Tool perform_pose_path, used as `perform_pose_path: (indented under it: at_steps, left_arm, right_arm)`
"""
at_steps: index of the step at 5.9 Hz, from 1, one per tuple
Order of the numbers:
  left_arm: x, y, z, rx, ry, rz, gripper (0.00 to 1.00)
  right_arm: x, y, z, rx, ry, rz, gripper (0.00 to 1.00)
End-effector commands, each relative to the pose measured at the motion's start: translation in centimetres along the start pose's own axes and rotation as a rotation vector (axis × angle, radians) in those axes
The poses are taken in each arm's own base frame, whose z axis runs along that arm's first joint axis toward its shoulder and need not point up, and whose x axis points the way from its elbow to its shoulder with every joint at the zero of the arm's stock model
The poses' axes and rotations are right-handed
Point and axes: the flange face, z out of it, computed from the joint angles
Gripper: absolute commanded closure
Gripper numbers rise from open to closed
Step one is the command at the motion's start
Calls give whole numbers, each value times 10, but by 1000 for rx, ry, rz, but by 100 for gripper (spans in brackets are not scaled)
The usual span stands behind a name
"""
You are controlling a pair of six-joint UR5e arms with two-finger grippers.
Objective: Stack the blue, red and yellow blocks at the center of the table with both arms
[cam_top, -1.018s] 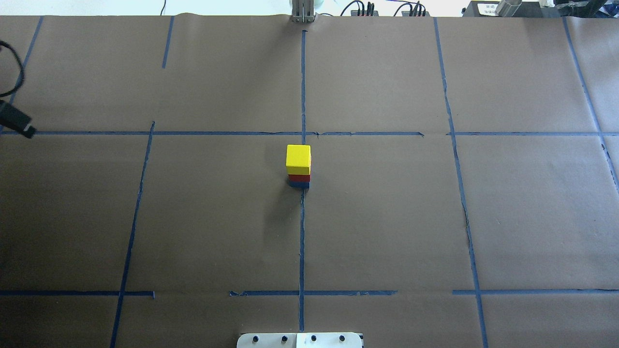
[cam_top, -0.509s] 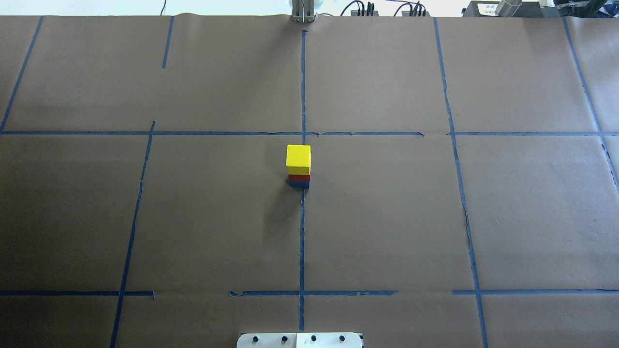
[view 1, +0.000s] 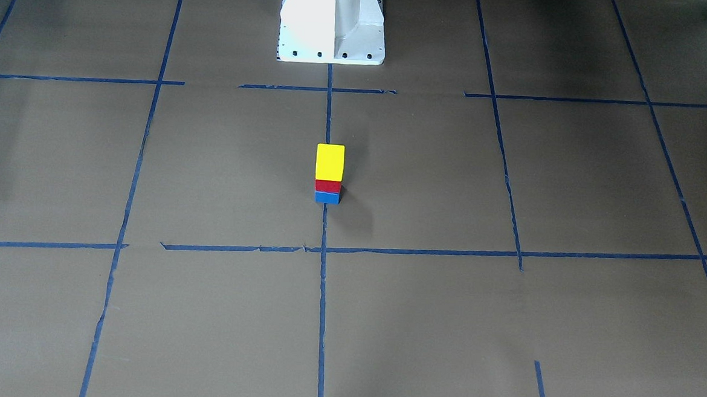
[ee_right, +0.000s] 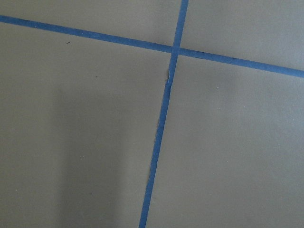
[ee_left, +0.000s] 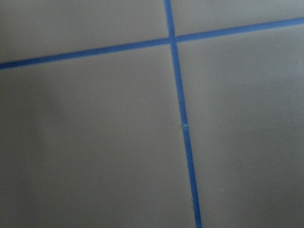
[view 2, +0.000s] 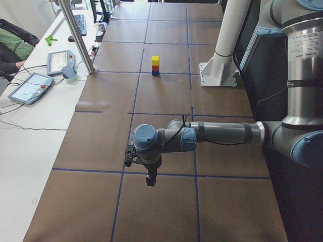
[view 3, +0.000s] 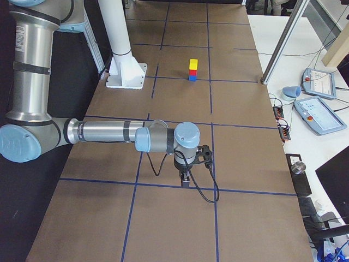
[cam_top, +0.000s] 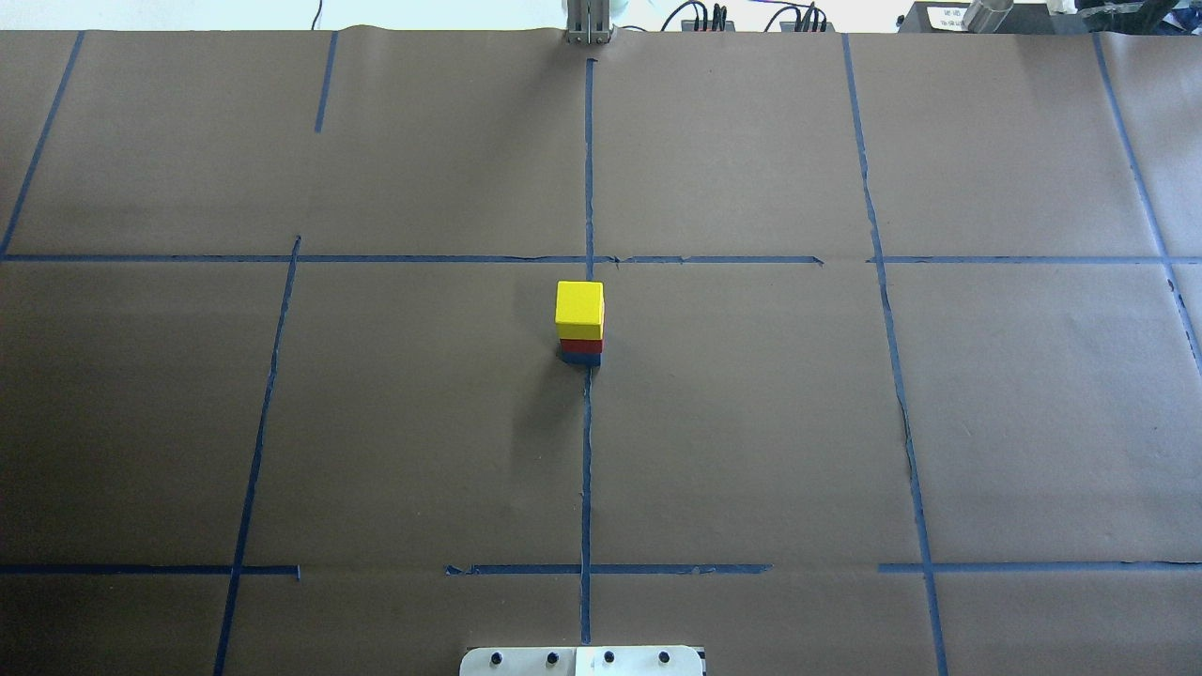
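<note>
Pointing down over the counter (view 2: 101, 151), the left arm's (view 2: 222, 133) jaws. Far beyond them, stacked upright: yellow block (view 2: 155, 59) on red block (view 2: 155, 66) on blue block (view 2: 155, 73).

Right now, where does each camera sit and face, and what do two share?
Front: across the table, facing the robot; pedestal shows.
Overhead: behind the robot, looking forward and down; base plate.
Left side: table's left end; left arm.
Right side: table's right end; right arm.
Left wrist: down at tape; no body.
Right wrist: likewise.
Shared: front and overhead show the stack.
</note>
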Motion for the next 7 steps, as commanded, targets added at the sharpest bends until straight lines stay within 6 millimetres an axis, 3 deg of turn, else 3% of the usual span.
perform_pose_path:
  at_steps: [1,7]
  left_arm:
    - [3,0,-4,23,-4,15,0]
    - [4,5,1,15,6,18,0]
  right_arm:
    - [-1,-1,0,1,0,-6,0]
    - [0,0,3,13,0,-17,0]
